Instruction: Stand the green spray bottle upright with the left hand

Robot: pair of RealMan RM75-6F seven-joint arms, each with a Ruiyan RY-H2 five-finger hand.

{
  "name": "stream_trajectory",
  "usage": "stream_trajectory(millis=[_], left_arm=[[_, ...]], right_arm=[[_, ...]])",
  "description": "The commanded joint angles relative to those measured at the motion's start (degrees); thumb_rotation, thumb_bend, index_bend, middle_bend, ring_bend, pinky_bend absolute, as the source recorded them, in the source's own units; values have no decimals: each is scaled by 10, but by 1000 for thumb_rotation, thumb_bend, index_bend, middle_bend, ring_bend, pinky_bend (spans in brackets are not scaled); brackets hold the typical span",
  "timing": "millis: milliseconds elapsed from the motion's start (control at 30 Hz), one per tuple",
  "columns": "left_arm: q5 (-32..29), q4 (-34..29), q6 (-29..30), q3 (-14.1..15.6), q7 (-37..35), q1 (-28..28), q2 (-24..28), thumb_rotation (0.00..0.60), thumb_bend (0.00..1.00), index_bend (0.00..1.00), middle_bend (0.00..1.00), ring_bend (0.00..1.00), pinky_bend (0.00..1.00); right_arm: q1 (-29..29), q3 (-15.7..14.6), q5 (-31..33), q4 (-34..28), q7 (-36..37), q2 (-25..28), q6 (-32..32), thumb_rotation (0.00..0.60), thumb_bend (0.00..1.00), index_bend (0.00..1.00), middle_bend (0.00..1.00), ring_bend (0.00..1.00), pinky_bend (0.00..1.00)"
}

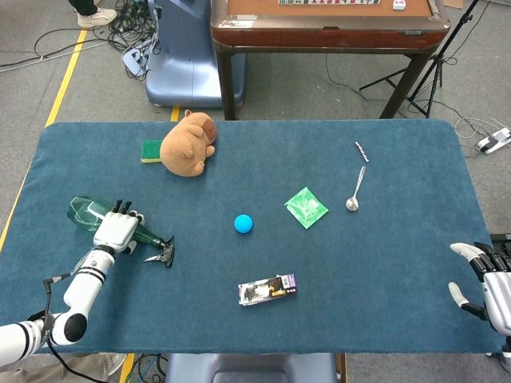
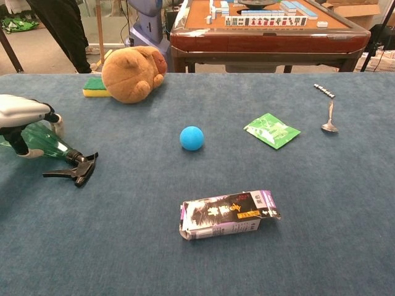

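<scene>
The green spray bottle (image 2: 46,143) is lying on its side near the table's (image 1: 383,263) left edge, black trigger head pointing toward the middle. The left hand (image 1: 116,230) is wrapping over its body, fingers curling around it, probably getting a grip before tipping it up. The bottle is see-through, but I can't tell if there's liquid inside. The right hand (image 1: 485,281) is idling at the near right corner, fingers apart, holding nothing.
</scene>
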Motion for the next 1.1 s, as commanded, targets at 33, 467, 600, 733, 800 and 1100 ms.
stream_trajectory(millis=[33,467,600,733,800,1100], left_arm=[[12,-7,4,-11,-28,6,11,600,387,384,294,72,0],[139,-21,10,-103,-370,73,44,600,387,408,328,108,0],[187,-11,25,-133,-520,95,31,600,387,402,328,108,0],[204,-9,24,-153,-624,105,26,600,388,392,328,108,0],[208,-9,23,-162,-665,109,23,600,388,388,328,108,0],[242,-4,20,-184,-847,124,0,600,387,369,328,111,0]], right_arm=[[0,0,-1,-1,0,0,1,600,327,247,262,131,193],[4,2,-2,2,4,-3,-4,600,328,247,262,131,193],[7,2,-3,3,5,-4,-7,600,327,247,262,131,193],[7,2,-3,4,5,-4,-8,600,327,247,262,131,194],[6,2,-2,3,5,-4,-7,600,327,247,262,131,193],[5,2,1,4,5,-4,-7,600,327,247,262,131,193]])
